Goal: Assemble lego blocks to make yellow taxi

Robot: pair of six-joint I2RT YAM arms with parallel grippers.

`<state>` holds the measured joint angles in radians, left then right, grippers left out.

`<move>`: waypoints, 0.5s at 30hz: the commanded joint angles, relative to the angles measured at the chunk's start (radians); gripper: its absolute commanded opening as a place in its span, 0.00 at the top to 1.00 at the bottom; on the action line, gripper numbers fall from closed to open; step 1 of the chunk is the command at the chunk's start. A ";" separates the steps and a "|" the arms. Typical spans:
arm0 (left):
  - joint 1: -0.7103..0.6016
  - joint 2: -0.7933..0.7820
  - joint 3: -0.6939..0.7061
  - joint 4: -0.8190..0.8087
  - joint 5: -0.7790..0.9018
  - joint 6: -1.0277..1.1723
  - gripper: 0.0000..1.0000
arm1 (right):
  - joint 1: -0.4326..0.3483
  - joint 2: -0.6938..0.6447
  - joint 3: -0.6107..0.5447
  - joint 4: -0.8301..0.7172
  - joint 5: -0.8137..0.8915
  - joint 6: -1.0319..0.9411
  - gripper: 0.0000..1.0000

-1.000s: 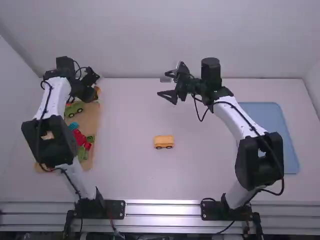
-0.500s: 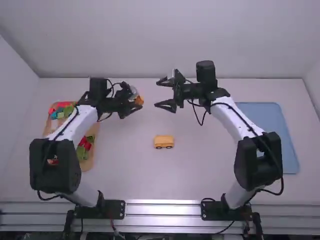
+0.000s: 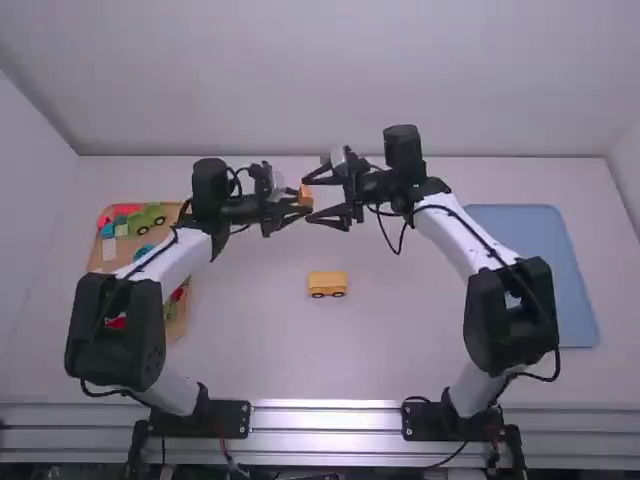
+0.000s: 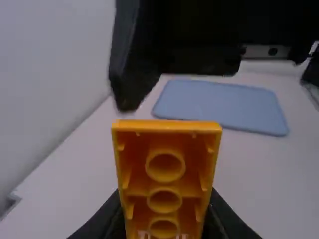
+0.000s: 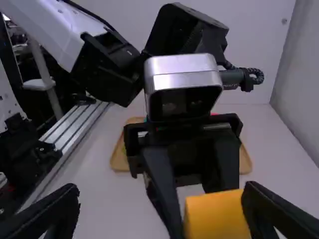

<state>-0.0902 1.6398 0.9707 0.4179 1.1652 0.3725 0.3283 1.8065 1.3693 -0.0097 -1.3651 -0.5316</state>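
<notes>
Partly hidden, held yellow block (image 5: 215,215)

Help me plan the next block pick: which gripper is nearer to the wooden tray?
Left. The left gripper holds a yellow block in the air, to the right of the wooden tray; the right gripper, open, is slightly farther right.

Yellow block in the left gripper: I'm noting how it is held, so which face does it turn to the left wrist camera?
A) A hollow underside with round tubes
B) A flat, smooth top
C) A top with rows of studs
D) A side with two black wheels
A: the yellow block shows an open, hollow face with three round tubes in a line between its walls.
</notes>
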 commanded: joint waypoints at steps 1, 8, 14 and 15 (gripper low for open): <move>-0.016 -0.016 -0.016 0.045 0.102 -0.094 0.98 | 0.008 0.007 0.024 -0.006 -0.002 0.003 0.22; -0.013 -0.016 -0.016 0.099 0.140 -0.132 0.98 | 0.004 0.007 0.024 -0.006 0.010 0.011 0.25; -0.014 -0.016 -0.016 0.148 0.180 -0.148 0.98 | -0.002 0.007 0.024 -0.022 0.027 0.007 0.25; -0.012 -0.016 -0.016 0.148 0.179 -0.148 0.98 | -0.002 0.007 0.024 -0.021 0.027 0.007 0.31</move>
<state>-0.0994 1.6398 0.9482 0.5602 1.3090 0.2340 0.3298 1.8069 1.3754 -0.0292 -1.3319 -0.5282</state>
